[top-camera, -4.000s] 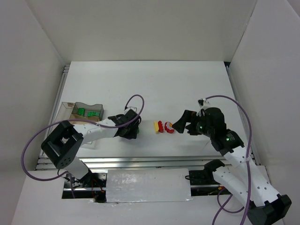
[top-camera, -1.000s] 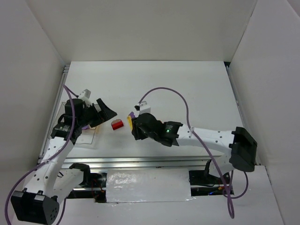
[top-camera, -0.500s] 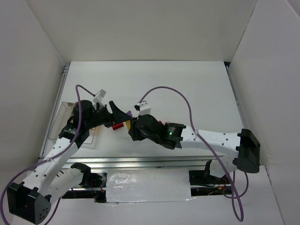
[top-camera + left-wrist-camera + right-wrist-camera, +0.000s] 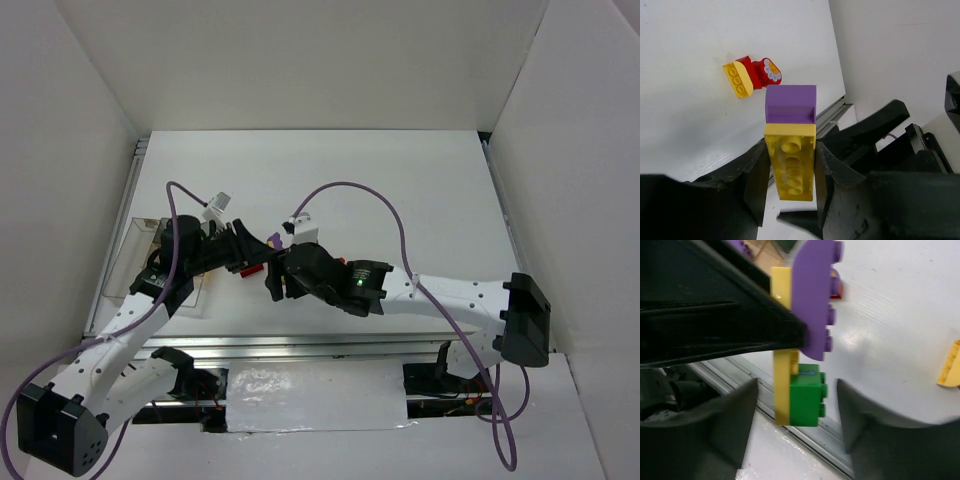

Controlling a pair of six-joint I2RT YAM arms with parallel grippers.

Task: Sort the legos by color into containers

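Observation:
A stack of legos hangs between the two grippers: a yellow plate [image 4: 790, 165] with a purple rounded piece [image 4: 790, 102] and a green brick [image 4: 807, 397] on it. My left gripper [image 4: 790, 155] is shut on the yellow plate, its fingers [image 4: 757, 170] pressed on both long sides. My right gripper [image 4: 796, 390] stands open around the green end, with a gap on each side. From above, both grippers [image 4: 262, 268] meet left of centre, and the stack is mostly hidden. The containers [image 4: 128, 262] show at the left edge, partly behind the left arm.
A small cluster of red and yellow legos [image 4: 752, 75] lies on the white table beyond the stack. The cluster's yellow piece [image 4: 950, 365] sits at the right edge of the right wrist view. The table's metal front rail [image 4: 300, 345] runs just below the grippers.
My left gripper rose and turned to the stack held by the right gripper and closed on the yellow plate. The right jaws have parted from the stack.

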